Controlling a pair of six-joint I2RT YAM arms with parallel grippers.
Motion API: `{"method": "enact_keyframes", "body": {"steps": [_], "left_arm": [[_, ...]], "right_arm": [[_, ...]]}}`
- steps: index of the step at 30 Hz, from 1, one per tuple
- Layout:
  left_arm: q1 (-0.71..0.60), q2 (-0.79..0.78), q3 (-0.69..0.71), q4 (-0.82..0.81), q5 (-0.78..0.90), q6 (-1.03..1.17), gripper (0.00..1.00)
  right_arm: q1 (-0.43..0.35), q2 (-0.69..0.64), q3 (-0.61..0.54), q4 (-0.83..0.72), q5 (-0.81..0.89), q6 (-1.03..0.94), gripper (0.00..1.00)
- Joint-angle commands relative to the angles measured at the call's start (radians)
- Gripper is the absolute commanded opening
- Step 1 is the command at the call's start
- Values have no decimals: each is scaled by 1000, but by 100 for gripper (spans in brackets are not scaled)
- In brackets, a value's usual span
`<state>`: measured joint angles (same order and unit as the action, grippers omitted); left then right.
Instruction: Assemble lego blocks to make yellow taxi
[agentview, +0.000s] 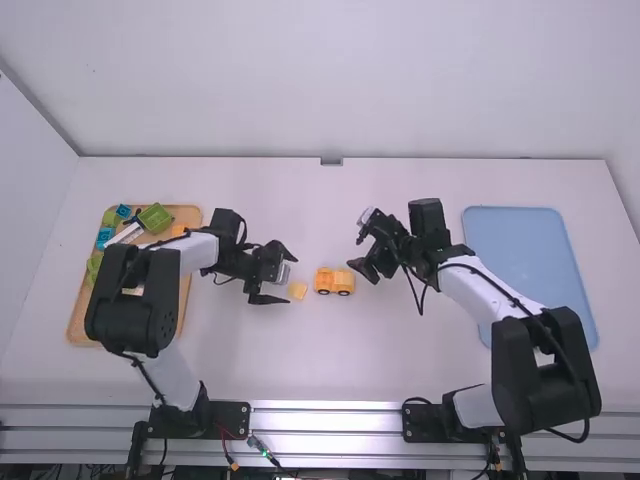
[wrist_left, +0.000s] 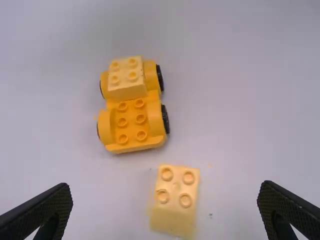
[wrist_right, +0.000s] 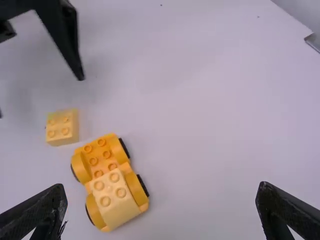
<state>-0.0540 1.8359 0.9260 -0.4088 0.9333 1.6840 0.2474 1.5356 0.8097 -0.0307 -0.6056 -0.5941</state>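
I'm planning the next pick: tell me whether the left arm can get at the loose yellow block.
Probably yes: the left gripper is open close by, nothing lies between it and the loose block, and the wheeled car stands apart.

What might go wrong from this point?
The wheeled orange car base is gripped by neither arm, so it might roll or skid when a block is pressed on.

The loose yellow block sits slightly turned between the open fingers of the left gripper; closing could twist it or catch a corner.

If it goes onto the bare studs askew, it may not seat.
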Motion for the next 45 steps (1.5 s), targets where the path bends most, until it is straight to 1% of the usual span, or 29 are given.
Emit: {"method": "enact_keyframes", "body": {"steps": [1,7,15,19,20,23,25,29,32,42,45], "left_arm": [[-15,30,-19,24,16,1,99],[-19,79,-12,77,16,-73,99],[-55,156,-10,104,11,-72,100],[-64,163,-11,107,3,-73,94],[-64,163,-11,110,-4,-72,89],[-61,163,-10,115,-14,-84,82],[-53,163,-7,130,-42,-143,74],[-63,163,-11,148,-54,-171,73],[-63,163,-14,155,-56,-169,67],[-64,164,-17,136,-26,-177,63],[-64,164,-21,130,-26,-177,59]], "right_arm": [[-16,-17,-22,3,-84,-36,99],[-16,-17,-26,1,-82,-40,99],[-18,-17,-26,1,-82,-43,99],[-18,-17,-26,0,-82,-43,99],[-18,-17,-26,0,-82,-42,99],[-18,-17,-26,-2,-82,-43,99],[-18,-17,-26,-2,-82,-42,99],[-19,-17,-26,-2,-82,-42,99],[-19,-17,-26,-2,-82,-42,99],[-16,-17,-26,-2,-82,-42,99],[-18,-17,-26,-2,-82,-42,99]]}}
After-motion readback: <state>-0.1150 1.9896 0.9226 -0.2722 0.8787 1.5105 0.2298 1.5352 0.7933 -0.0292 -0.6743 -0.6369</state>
